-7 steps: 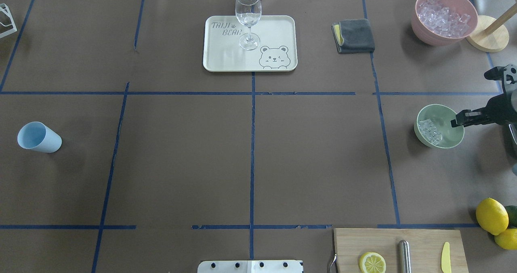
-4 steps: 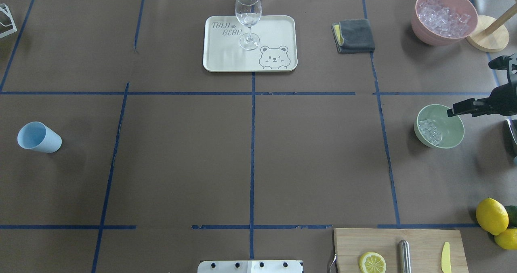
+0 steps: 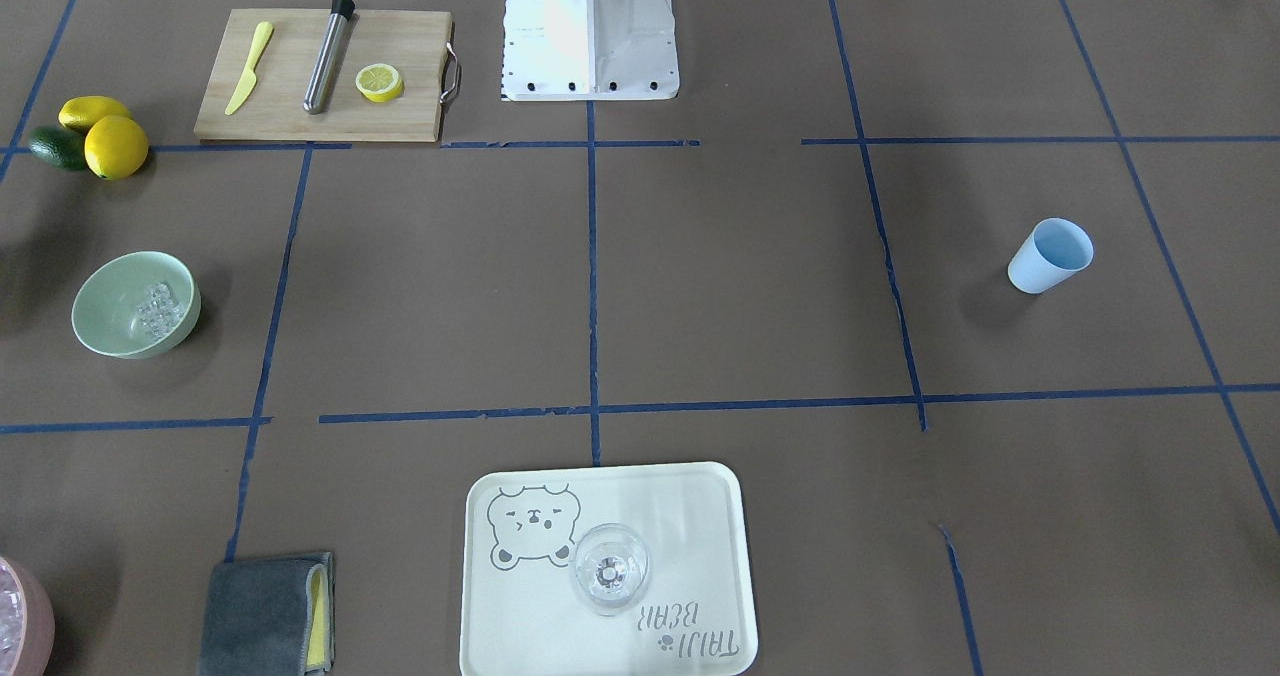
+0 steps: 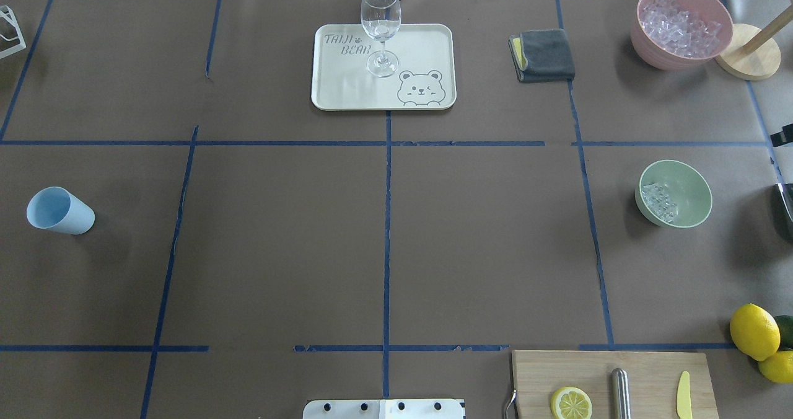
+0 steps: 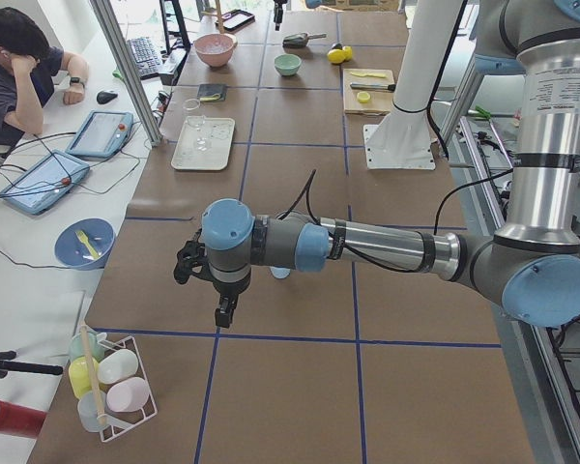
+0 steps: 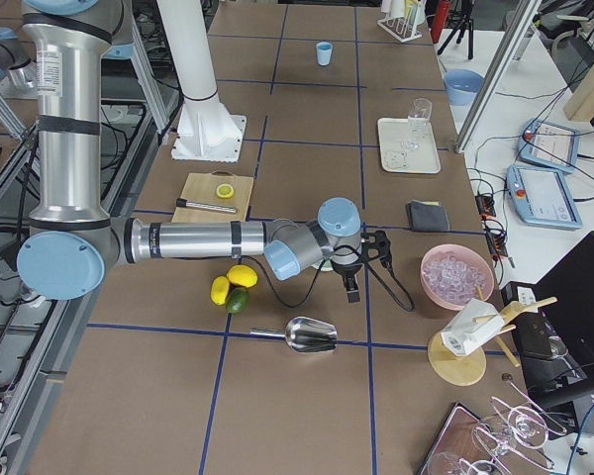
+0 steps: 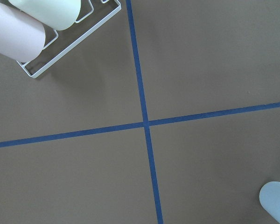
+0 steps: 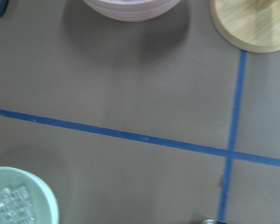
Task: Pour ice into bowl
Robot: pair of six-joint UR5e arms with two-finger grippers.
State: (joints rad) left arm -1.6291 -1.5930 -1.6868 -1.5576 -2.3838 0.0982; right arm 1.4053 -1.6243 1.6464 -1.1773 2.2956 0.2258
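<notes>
Overhead exterior: ice (image 4: 659, 201) heaped against one inner wall of green bowl (image 4: 689, 186), upright on worktop (image 4: 483, 233). Well beyond it, pink bowl (image 4: 647, 47). Beside green bowl hangs right tool (image 6: 352, 289); left tool (image 5: 224, 314) near blue cup (image 4: 60, 211); cannot tell how open either is.

Matt brown paper is covering the table (image 4: 279, 239), with blue tape (image 4: 386, 220) sitting slightly glossier on it. The bowl (image 4: 689, 183) at 3 o'clock is looking like smooth matt plastic. The ice (image 4: 658, 201) inside is glinting clear and glassy. At 12 the glass (image 4: 380, 19) is shining clear on a smooth tray (image 4: 427, 47) that is giving a faint sheen. At 1 the cloth (image 4: 548, 53) is looking like soft grey fabric. At 5 the board (image 4: 650, 369) is showing bare wood grain, and the rod (image 4: 619, 391) on it is looking like brushed metal. The scoop (image 6: 312, 334) is gleaming like polished metal.
</notes>
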